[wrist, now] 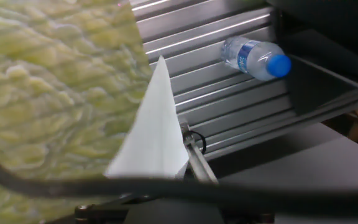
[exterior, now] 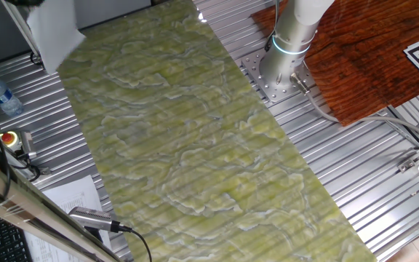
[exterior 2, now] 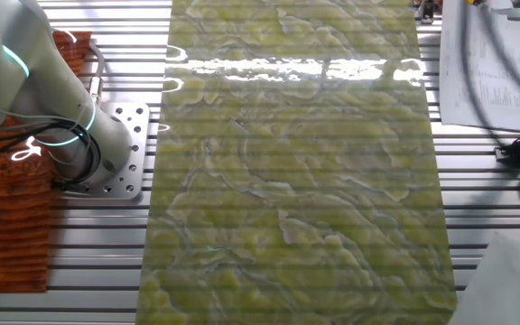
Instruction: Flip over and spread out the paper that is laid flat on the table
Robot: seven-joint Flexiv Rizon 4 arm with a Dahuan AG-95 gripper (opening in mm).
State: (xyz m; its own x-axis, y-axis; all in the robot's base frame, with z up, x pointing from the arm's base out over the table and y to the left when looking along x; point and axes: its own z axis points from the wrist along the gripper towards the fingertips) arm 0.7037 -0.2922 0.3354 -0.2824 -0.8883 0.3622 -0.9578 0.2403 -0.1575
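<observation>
Green-yellow table (exterior: pixel 195 138) lies bare; we hold the paper (wrist: pixel 157 124) lifted off it, our gripper (wrist: pixel 188 146) pinched closed on its edge, near a water bottle (wrist: pixel 255 58).

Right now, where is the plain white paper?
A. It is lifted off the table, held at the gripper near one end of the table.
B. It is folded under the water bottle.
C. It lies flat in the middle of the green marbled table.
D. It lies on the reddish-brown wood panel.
A: the paper hangs pinched at the gripper beyond the table edge, and the marbled top shows no sheet on it.
</observation>
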